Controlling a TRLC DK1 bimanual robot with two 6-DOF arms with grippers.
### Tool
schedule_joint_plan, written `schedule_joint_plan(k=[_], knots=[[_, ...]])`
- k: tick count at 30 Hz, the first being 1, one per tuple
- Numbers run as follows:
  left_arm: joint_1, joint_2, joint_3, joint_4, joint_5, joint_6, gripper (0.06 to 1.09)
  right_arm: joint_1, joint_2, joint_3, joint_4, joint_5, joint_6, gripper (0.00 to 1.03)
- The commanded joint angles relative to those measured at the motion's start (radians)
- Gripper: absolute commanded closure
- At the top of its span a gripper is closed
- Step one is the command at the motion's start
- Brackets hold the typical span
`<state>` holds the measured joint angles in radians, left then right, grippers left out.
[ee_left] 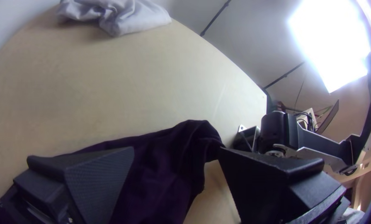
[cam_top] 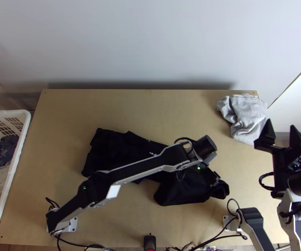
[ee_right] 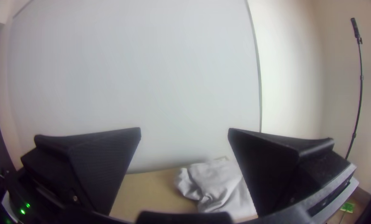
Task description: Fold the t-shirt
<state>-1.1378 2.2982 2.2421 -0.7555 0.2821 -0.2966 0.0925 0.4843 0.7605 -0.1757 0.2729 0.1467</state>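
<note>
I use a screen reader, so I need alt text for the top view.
A dark t-shirt lies rumpled on a wooden table, the left arm extending over it. The open right gripper is at right, near a crumpled grey cloth at the table's far right corner; a white basket of clothes stands at left.

Two arms [cam_top: 144,170], one black t-shirt [cam_top: 108,148], one grey cloth [cam_top: 247,117], one basket [cam_top: 25,125]

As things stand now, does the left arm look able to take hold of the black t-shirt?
Probably yes. The left pincer is open over one end of the black t-shirt, and I see nothing between them; it likely needs only to lower and close.
</note>
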Motion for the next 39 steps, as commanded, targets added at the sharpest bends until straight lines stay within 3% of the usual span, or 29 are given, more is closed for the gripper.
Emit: schedule_joint_plan(k=[1,10,17,25,35,39], knots=[[0.073,-0.111,-0.038,-0.062,-0.072,0.036,0.1,0.064,0.059,0.003,-0.004,-0.032,0.016,0.05],[0.319,-0.381,-0.207,-0.123,-0.089,0.06,0.1,0.199,0.229,0.083,-0.053,-0.063,0.021,0.05],[0.656,-0.663,-0.455,-0.079,-0.081,0.06,0.1,0.291,0.47,0.183,-0.077,-0.129,0.103,0.05],[1.023,-0.925,-0.702,-0.059,0.002,0.071,0.1,0.495,0.748,0.272,-0.079,-0.202,0.263,0.05],[1.314,-1.155,-0.958,-0.044,0.127,0.1,0.1,0.722,0.953,0.373,-0.116,-0.282,0.275,0.05],[1.371,-1.224,-1.047,-0.041,0.137,0.102,0.1,0.791,1.059,0.476,-0.174,-0.31,0.275,0.05]])
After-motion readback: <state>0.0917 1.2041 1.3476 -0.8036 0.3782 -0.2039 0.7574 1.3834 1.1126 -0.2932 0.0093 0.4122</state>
